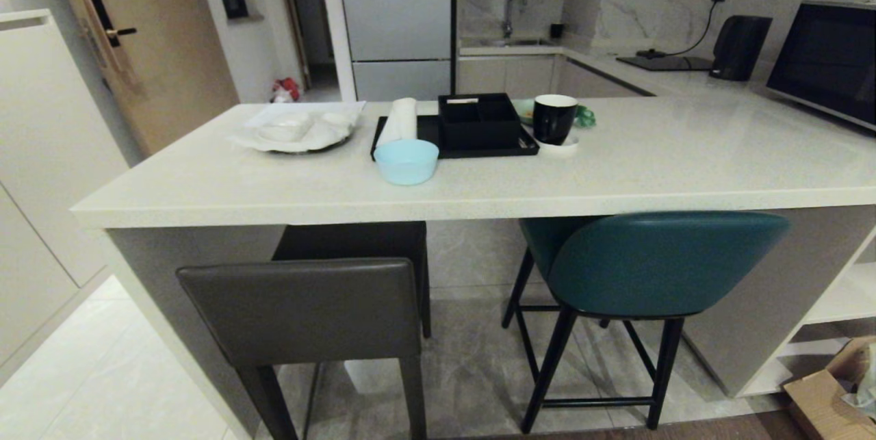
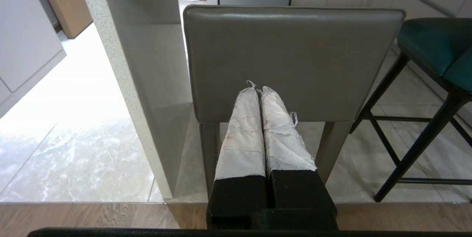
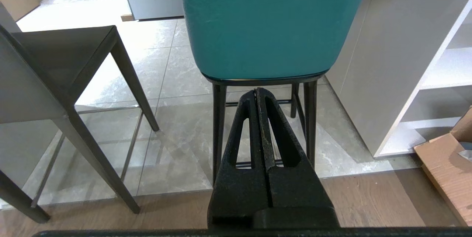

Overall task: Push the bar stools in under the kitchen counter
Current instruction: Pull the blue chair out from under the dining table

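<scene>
Grey stool (image 1: 308, 310) and teal stool (image 1: 657, 262) stand at kitchen counter tabletop (image 1: 479, 173), seats partly under edge, backs sticking out. Left gripper (image 2: 259, 91) fingers pressed together, aimed at grey back; right gripper (image 3: 257, 93) pressed together, below teal back. Stools likely rigid, tall, tippy: push low on backrest. Head view shows tabletop items, no grippers; wrist views show legs and grippers.

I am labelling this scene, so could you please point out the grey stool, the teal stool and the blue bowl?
grey stool (image 1: 308, 310): head view, on its backrest.
teal stool (image 1: 657, 262): head view, on its curved back.
blue bowl (image 1: 406, 165): head view, on its outer wall.
</scene>
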Controlling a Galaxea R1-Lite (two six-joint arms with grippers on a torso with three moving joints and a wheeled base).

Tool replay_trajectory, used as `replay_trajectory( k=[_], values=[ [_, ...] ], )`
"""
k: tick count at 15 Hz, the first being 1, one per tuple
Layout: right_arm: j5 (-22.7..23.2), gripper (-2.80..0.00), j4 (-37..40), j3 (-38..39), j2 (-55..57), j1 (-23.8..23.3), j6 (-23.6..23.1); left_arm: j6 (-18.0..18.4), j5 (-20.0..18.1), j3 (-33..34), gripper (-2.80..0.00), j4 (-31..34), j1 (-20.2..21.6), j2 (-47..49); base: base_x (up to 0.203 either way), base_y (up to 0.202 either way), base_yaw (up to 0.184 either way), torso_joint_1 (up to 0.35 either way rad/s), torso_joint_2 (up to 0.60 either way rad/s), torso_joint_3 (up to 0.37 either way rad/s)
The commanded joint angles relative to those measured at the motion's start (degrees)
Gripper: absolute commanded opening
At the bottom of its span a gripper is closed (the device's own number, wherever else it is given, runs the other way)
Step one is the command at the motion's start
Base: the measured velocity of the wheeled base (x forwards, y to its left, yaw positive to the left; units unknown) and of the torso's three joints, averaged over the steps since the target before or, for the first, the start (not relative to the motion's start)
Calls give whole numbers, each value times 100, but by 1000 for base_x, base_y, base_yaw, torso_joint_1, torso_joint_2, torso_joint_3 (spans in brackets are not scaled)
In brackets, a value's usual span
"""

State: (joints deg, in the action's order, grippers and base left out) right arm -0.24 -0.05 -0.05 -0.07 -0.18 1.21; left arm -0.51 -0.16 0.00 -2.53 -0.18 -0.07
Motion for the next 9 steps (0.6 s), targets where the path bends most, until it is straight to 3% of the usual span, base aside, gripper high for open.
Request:
replay_trajectory(
  k=[1, 9],
  values=[
    [-2, -280, -4, -4, 7, 1, 2, -2, -2, 114, -280, -2, 1, 7, 0, 0, 0, 0, 0, 0],
    [-11, -280, -4, 5, 7, 1, 2, -10, -2, 114, -280, -2, 1, 7, 0, 0, 0, 0, 0, 0]
  ],
)
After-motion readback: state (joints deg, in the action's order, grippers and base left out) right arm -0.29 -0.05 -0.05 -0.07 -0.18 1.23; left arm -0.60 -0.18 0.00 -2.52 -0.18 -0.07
